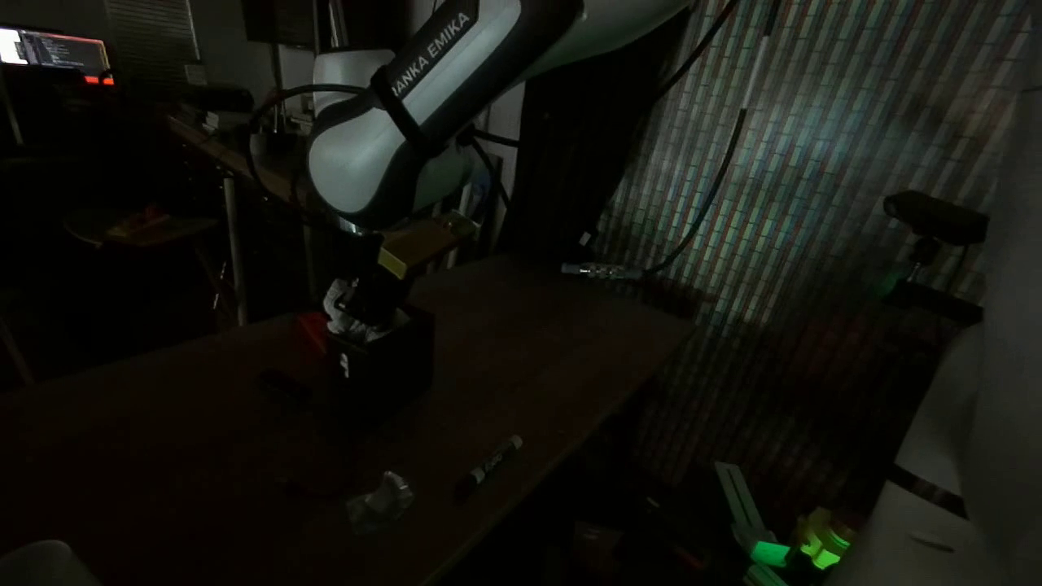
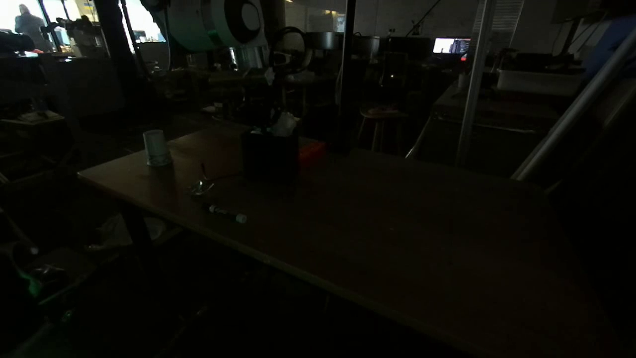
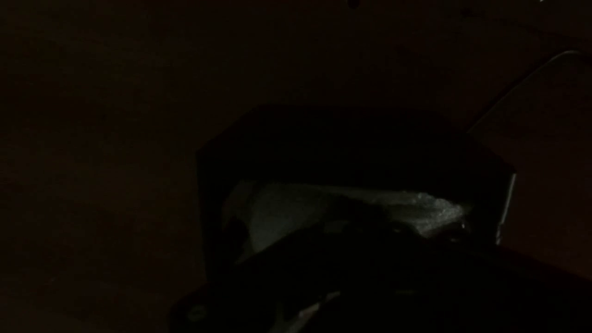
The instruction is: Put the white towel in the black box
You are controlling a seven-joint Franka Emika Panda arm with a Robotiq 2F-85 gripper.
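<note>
Wrist view, dim, towel (image 3: pixel 284 215) in box (image 3: pixel 342 143)

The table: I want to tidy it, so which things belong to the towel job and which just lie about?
For the job: white towel, black box.
Lying about: marker, crumpled plastic, pale cup, red object, dark object too dim to name.

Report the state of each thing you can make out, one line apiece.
Black box, upright, open at the top.
White towel, bunched up, partly inside the box, partly above its rim.
Tool, down at the towel; too dark to tell whether open or shut.
Cup, upside down.
Marker, lying on its side.
Clear wrapper, crumpled.
Screen in the background, lit.
</note>
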